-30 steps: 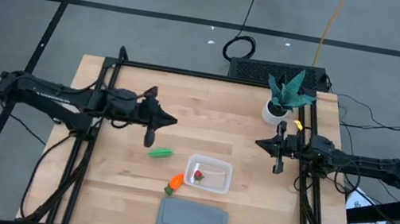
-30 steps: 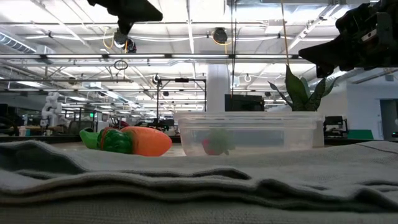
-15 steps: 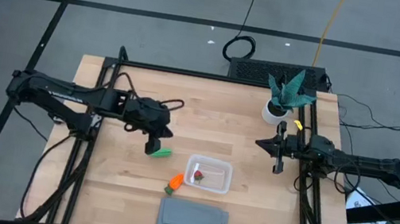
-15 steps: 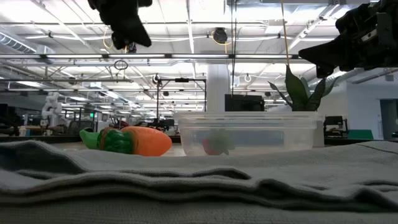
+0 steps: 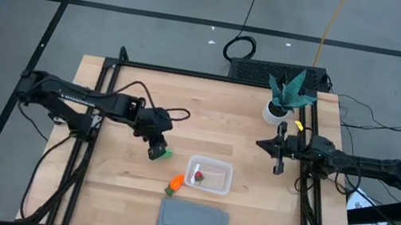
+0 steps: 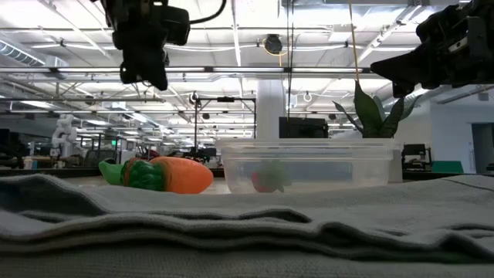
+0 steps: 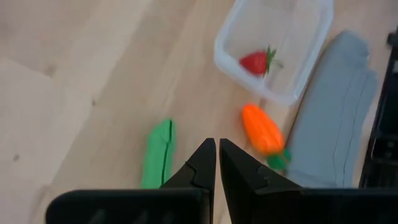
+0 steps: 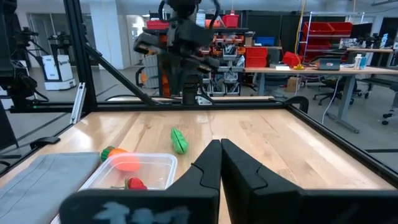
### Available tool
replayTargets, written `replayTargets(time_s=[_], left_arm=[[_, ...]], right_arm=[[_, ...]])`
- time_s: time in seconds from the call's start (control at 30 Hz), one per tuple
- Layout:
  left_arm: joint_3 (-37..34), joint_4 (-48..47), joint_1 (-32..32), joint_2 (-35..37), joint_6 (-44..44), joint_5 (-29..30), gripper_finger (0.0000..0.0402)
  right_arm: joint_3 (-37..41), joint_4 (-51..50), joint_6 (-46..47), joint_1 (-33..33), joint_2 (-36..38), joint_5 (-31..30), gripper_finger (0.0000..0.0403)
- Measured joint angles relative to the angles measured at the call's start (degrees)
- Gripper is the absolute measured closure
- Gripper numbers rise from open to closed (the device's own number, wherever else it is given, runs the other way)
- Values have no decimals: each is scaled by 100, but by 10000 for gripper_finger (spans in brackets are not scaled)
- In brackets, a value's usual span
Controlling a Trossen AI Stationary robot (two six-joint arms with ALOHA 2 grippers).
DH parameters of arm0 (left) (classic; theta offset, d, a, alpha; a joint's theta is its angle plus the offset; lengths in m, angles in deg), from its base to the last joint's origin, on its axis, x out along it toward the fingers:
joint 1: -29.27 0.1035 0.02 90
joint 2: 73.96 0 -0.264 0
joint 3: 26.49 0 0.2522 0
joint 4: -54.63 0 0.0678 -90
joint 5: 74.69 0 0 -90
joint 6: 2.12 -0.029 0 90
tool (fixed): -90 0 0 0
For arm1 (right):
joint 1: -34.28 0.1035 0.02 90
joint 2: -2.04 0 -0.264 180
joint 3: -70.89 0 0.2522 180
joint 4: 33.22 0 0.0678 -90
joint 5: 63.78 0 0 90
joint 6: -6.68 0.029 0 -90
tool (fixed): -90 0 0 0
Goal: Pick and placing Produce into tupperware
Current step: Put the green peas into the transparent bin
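Left gripper (image 5: 156, 151), jaws nearly closed and empty, hangs over the elongated green pod (image 5: 165, 153) on the tabletop; pod's long axis runs toward the wrist, just beside the jaws.

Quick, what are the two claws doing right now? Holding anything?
Left gripper: fingers closed, empty, above the green pod.
Right gripper: fingers closed, empty, waiting at the table's right side.

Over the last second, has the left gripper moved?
Yes. In the high view the left gripper has swung toward the tupperware, now over the green pod; the right gripper stayed put.
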Motion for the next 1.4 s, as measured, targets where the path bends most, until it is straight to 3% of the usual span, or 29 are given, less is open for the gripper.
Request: replayTargets(time_s=[0.33, 0.73, 0.87, 1.2, 1.4], left_arm=[[0, -258, -2, -144, -936, -78, 378], [0, -443, 11, -143, -1008, 324, 370], [0, -435, 11, -143, -1008, 499, 327], [0, -382, -4, -249, -1199, 511, 160], [-7, -474, -4, -688, -1303, 381, 109]], right_arm=[[0, -91, 4, 0, -2, -3, 403], [0, -159, 21, 0, -7, -4, 403], [2, -200, 22, 0, -7, -4, 403], [0, -228, 21, -1, -7, -4, 403], [0, -248, 15, 0, -7, -4, 403]])
